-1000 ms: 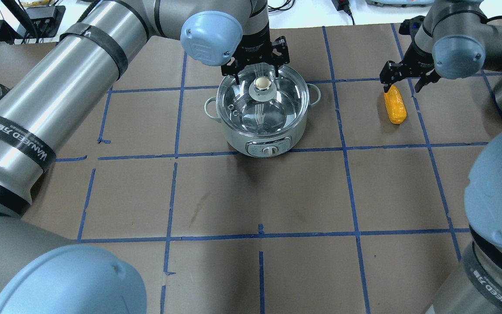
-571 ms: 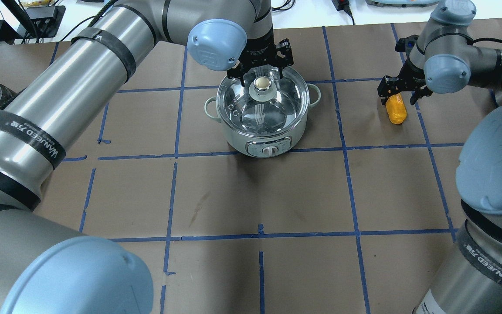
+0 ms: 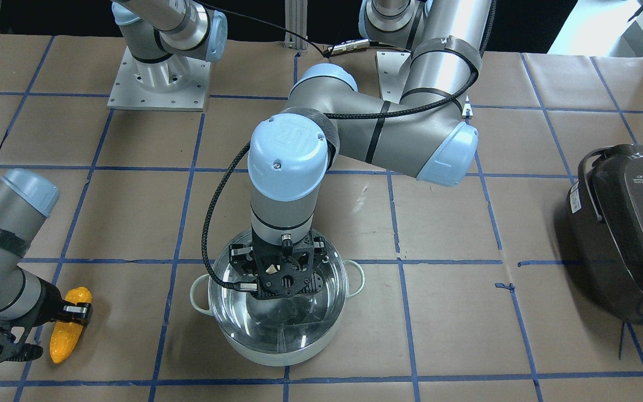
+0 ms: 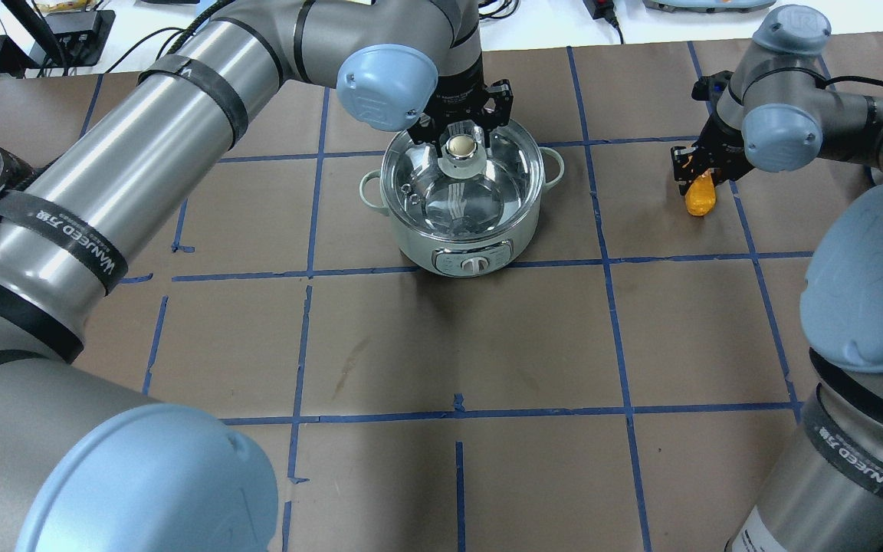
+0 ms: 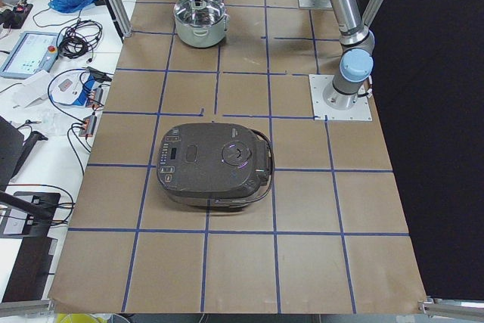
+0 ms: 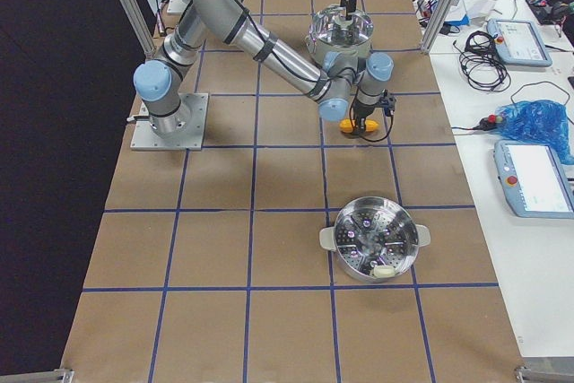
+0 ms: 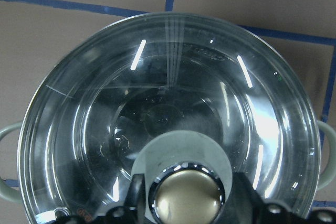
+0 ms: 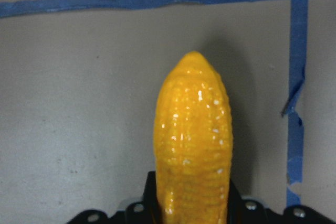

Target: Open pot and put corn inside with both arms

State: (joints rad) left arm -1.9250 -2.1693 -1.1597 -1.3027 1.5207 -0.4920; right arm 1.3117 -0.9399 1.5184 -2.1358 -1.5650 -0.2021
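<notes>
Left hand (image 4: 460,136) hangs low over the pot (image 4: 411,230), which stands on the surface (image 4: 411,345) near its far edge with the glass lid (image 4: 491,184) seated. The fingers are spread, one on each side of the knob (image 4: 461,146), not visibly gripping it. Further right, the right hand (image 4: 703,178) is clamped on the corn (image 4: 700,201), which lies on the surface, well apart from the pot.

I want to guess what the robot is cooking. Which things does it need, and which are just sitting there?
For the job:
pot
glass lid
corn
left gripper, over the lid
right gripper, at the corn

Just lying about:
rice cooker, dark and closed
steamer pan, the one with holes
</notes>
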